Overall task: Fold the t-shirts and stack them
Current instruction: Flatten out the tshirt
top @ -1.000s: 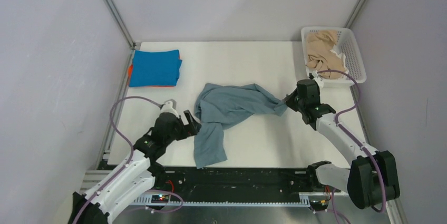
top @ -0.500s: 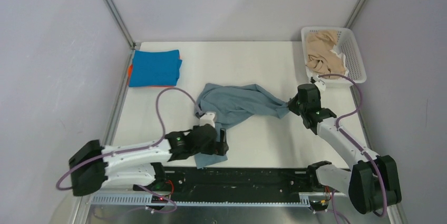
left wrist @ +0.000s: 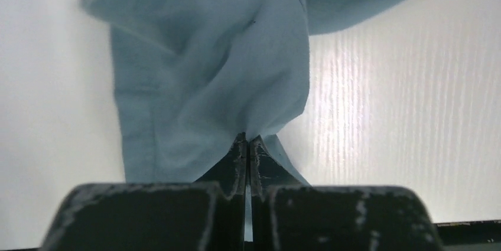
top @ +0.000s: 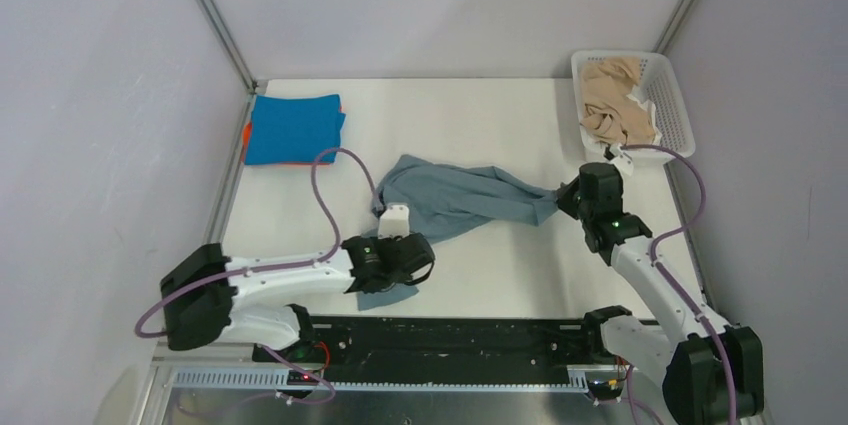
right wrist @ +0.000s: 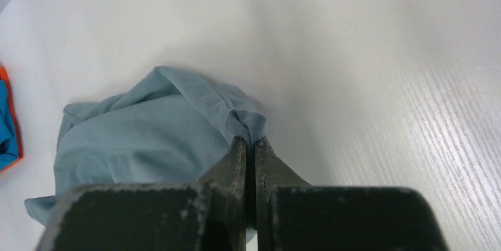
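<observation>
A muted grey-blue t-shirt (top: 455, 197) lies bunched across the middle of the table. My left gripper (top: 400, 275) is shut on its near hanging end, the cloth (left wrist: 207, 80) pinched at the fingertips. My right gripper (top: 565, 200) is shut on the shirt's right end, a fold (right wrist: 242, 122) caught between the tips. At the back left a folded bright blue t-shirt (top: 295, 128) rests on an orange one (top: 246, 132), of which only an edge shows. Beige t-shirts (top: 612, 97) fill the basket at the back right.
The white lattice basket (top: 672, 105) stands in the back right corner. Purple cables loop over both arms. A black rail (top: 450, 340) runs along the near table edge. Grey walls close in the left, back and right sides.
My left gripper swung right from beside the shirt onto its near end and shut on the cloth. My right gripper drew its end slightly right, stretching the shirt.
</observation>
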Action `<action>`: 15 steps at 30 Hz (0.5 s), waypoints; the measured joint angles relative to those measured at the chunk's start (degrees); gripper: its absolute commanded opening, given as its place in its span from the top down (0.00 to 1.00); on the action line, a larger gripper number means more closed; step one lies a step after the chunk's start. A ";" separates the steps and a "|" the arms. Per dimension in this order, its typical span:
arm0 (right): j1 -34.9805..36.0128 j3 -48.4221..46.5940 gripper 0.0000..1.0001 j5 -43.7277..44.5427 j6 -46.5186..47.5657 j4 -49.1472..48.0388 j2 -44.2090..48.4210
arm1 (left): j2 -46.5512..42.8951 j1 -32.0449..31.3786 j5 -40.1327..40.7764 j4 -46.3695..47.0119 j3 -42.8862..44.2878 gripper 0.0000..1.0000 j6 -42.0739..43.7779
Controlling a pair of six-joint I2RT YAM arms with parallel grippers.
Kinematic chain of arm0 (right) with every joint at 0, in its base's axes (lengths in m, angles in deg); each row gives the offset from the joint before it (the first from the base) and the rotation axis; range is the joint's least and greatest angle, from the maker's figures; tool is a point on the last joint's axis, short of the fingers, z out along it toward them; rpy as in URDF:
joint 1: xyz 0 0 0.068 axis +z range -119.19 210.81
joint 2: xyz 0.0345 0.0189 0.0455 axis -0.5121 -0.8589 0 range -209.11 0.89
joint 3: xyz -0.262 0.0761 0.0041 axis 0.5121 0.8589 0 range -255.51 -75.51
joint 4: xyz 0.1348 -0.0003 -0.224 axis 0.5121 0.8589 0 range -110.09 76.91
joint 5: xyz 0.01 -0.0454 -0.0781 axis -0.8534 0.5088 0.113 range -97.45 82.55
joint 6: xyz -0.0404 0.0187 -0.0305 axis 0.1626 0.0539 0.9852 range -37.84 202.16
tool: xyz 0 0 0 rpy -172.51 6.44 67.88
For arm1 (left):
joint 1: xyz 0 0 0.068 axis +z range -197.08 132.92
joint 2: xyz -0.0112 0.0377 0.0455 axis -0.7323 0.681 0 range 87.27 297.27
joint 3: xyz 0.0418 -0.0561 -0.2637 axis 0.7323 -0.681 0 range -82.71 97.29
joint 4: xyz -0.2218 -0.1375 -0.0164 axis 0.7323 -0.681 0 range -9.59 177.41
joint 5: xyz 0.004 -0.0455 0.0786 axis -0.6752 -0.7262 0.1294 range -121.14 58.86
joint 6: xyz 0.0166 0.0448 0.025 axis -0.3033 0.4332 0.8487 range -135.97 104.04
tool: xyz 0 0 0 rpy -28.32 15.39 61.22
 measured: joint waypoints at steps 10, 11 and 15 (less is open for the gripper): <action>-3.28 -0.96 1.00 -1.68 1.46 3.28 11.13 | -27.85 6.62 17.35 -12.57 2.29 1.00 -1.79; -3.74 -1.66 1.00 -1.66 1.62 4.35 12.22 | -30.25 8.15 18.82 -13.46 3.54 1.00 -1.20; -5.86 -8.90 1.00 -1.51 2.99 10.05 16.96 | -38.60 10.99 24.68 -16.17 11.10 1.00 2.89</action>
